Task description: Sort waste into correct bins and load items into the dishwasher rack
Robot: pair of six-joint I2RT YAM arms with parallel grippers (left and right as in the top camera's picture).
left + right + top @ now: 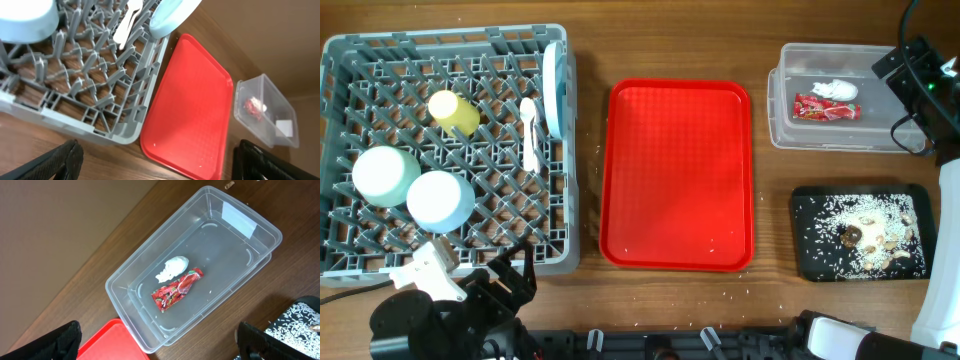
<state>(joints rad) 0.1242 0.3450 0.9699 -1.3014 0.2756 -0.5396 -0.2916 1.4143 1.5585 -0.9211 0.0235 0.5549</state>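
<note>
Worktop: brown wood grain, with stray pale grains scattered near the front edge and beside the rack. Beyond it only a plain brown surface is seen in the wrist views. Wall or floor cannot be told.

Far left: grey rack is set on the worktop. Loaded in it:
- green bowl and blue bowl, side by side at front left
- yellow cup, tipped over behind them
- white cutlery, laid across the pegs
- plate, stood on edge by the right wall

Left jaws are positioned off the rack's front edge and held wide apart with nothing gripped. The fingers are seen at the lower corners of the wrist view.

Centre: red tray is laid flat, with a few pale specks on it.

Right rear: clear tub, with tissue and wrapper touching on its floor.

Right front: black tray, with rice spread across it and brown scraps in the middle.

Right jaws are held above the tub, wide apart, with nothing gripped.

Hard to make out:
- Fork and spoon cannot be separated in the cutlery.
- Plate and blue bowl are cropped at the top of the left wrist view.
- The tub's right end is covered by the right arm in the overhead view, and the black tray's right edge is partly covered too.
- Print on the tub label cannot be read.
</note>
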